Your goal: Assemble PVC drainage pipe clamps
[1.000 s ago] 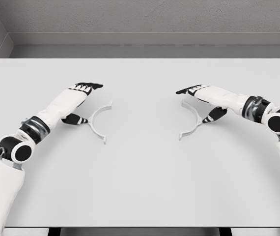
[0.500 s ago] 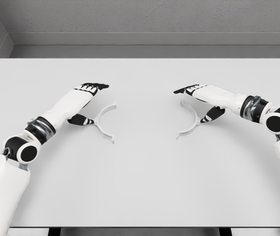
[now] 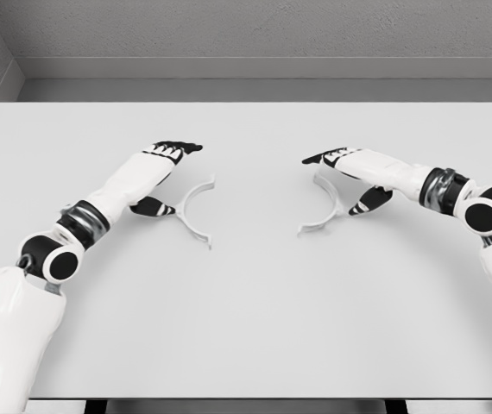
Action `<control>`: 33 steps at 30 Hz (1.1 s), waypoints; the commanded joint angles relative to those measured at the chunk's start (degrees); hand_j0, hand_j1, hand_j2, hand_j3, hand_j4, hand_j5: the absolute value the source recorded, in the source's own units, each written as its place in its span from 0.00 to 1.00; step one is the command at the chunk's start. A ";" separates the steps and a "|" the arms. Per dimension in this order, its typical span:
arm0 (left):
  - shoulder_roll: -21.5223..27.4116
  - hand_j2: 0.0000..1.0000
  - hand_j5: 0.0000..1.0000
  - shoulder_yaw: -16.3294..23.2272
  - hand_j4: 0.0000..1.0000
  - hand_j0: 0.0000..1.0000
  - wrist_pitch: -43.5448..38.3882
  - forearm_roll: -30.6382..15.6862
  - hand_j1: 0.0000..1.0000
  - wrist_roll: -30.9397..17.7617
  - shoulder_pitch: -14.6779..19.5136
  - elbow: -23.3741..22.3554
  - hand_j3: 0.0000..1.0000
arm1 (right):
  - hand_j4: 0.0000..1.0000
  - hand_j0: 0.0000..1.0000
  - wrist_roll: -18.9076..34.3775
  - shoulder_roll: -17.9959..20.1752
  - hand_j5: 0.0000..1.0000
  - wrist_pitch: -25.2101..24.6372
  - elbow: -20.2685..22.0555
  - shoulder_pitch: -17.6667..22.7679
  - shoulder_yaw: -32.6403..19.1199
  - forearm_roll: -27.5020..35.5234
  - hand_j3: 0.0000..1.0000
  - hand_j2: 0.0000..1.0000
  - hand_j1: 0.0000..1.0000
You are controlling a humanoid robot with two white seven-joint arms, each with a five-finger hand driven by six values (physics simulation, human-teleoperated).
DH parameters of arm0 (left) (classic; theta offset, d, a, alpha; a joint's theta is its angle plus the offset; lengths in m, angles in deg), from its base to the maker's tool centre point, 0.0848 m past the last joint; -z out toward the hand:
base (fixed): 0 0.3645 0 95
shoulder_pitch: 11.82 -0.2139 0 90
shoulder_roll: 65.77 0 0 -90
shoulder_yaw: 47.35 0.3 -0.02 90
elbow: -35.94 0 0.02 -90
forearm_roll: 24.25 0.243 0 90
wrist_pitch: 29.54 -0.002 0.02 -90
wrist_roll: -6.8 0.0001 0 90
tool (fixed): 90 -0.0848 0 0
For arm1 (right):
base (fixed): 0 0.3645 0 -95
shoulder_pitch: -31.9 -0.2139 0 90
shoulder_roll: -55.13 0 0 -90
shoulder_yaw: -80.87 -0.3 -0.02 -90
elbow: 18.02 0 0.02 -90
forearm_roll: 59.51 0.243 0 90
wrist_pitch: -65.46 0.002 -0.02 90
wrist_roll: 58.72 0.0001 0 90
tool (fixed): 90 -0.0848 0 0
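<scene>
Two white half-ring pipe clamp pieces lie on the white table (image 3: 246, 328), their open sides facing each other. The left clamp half (image 3: 192, 228) has its curved back against the black thumb (image 3: 155, 207) of my left hand (image 3: 170, 177), whose fingers (image 3: 179, 148) stretch out flat beyond the piece's upper end. On the other side, the right clamp half (image 3: 325, 222) rests against the thumb (image 3: 369, 201) of my right hand (image 3: 337, 183), and that hand's fingers (image 3: 319, 159) reach over its top end. Both hands look open, touching rather than clasping the pieces.
A gap of bare table about a hand wide separates the two clamp halves. A grey wall (image 3: 246, 34) runs behind the table's far edge. Both forearms lie low over the table from the lower left and the right edge.
Both hands have moved inward toward the table's middle, each with its clamp half moving along beside the thumb. The gap between the two halves has narrowed.
</scene>
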 commanded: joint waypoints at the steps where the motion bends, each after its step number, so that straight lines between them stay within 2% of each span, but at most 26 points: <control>1: -0.29 1.00 1.00 0.02 1.00 1.00 -0.06 0.12 1.00 0.03 0.00 0.03 1.00 | 1.00 1.00 -0.02 -0.17 1.00 -0.10 0.09 0.09 -0.02 0.32 1.00 1.00 1.00; 8: -2.31 1.00 1.00 0.02 1.00 1.00 -0.06 1.44 1.00 0.03 0.09 0.30 1.00 | 1.00 1.00 -0.02 -0.17 1.00 -0.18 0.09 0.00 -0.02 0.32 1.00 1.00 1.00; 33: -3.28 1.00 1.00 0.63 1.00 1.00 0.03 1.62 1.00 0.03 -0.62 2.32 1.00 | 1.00 1.00 -0.02 -1.49 1.00 -0.10 0.09 0.09 0.06 0.14 1.00 1.00 1.00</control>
